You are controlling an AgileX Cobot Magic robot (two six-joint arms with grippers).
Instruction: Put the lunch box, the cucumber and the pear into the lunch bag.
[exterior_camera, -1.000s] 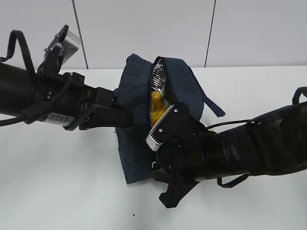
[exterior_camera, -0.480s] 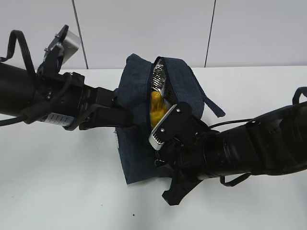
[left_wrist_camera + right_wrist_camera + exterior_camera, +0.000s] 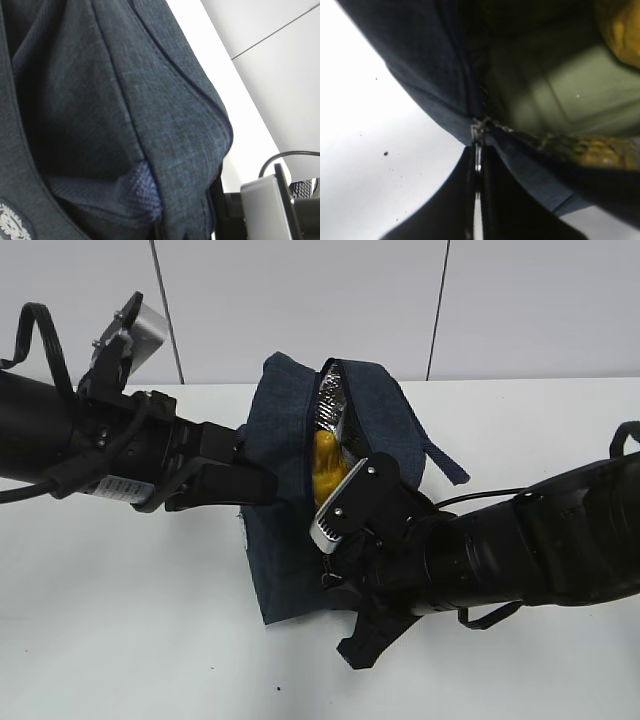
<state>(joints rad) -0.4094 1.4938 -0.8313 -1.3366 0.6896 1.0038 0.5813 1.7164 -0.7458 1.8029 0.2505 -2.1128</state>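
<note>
Surface [image 3: 120, 600]: plain white, matte, with a few small dark specks near the front edge; the right wrist view shows more specks beside the bag. Room: behind the surface a pale grey panelled wall [image 3: 300, 300] with two thin dark vertical seams.

Lunch bag [image 3: 290, 430]: dark navy fabric, standing at centre of the surface, zipper partly open along its top and side, crinkled silver lining visible in the gap. One strap trails to the right on the surface.

Pear [image 3: 326, 472]: yellow-orange, inside the bag, seen through the open zipper.

Lunch box [image 3: 570, 95]: pale green lid, lying in the bag's interior below the pear, visible only in the right wrist view.

Cucumber: not discernible in any view.

Left end effector [image 3: 255, 485]: pressed against the bag's left side; whether it is spread or pressed together cannot be told, as the wrist view shows only fabric.

Right end effector [image 3: 478, 165]: fingers pressed together, pinching the metal zipper pull [image 3: 478, 150] at the bag's lower front end.
</note>
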